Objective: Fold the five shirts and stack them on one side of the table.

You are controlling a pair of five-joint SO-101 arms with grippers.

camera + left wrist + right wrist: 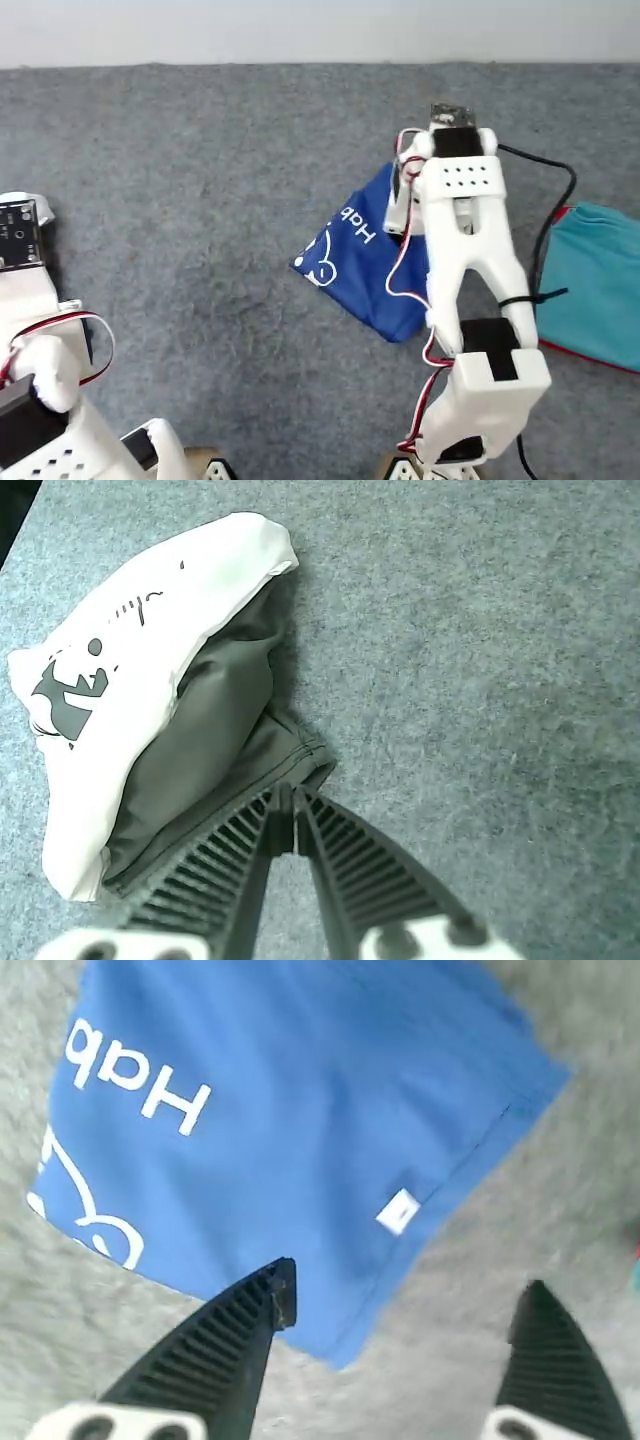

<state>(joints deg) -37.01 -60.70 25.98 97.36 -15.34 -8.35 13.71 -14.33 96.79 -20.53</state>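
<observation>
A folded blue shirt with white print lies mid-table, also close up as the blue shirt with a small white tag. My right gripper hangs open over its corner edge, one fingertip above the cloth and the other above the carpet. From above, the right gripper sits at the shirt's far right part. A white shirt with a dark print lies on a grey shirt. My left gripper is shut, its tips well above the table.
A teal shirt lies at the table's right edge on top of a red one. The left arm stands at the near left corner. Bare grey carpet spreads over the table's far left and middle.
</observation>
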